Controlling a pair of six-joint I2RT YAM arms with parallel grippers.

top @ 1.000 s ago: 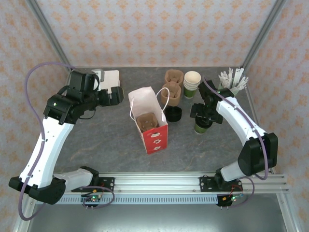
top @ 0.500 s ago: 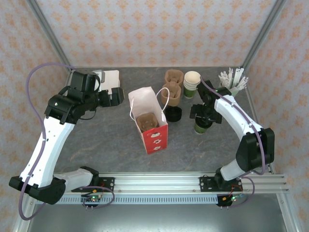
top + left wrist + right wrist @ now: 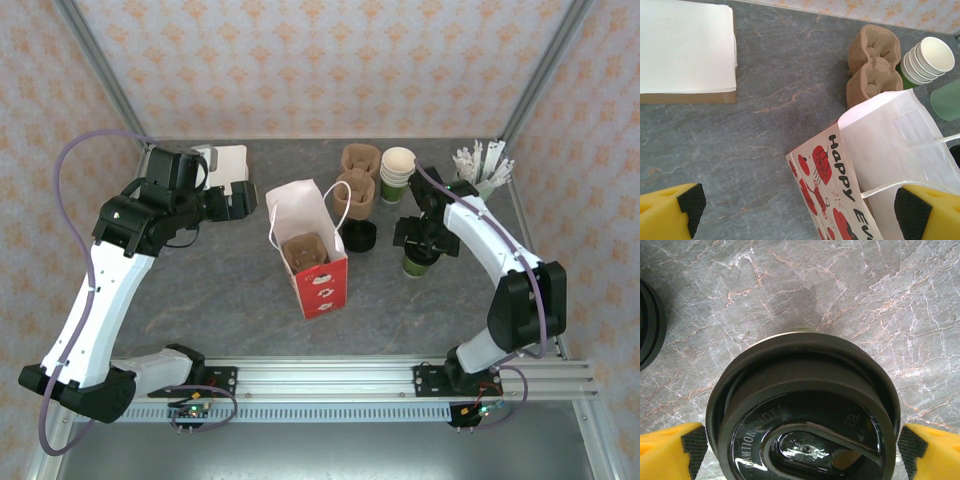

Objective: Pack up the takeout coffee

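Right wrist view, takeout coffee [image 3: 805,405] between wide-spread right jaws, pads [image 3: 693,447] just beside it, left jaws spread.

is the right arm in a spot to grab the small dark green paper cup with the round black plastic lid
Likely yes: the right gripper stands open at the black-lidded green paper cup, its yellow fingers to either side of the lid, with nothing between them and it.

Grey marble tabletop [image 3: 230,290]; peach floral walls [image 3: 320,70].
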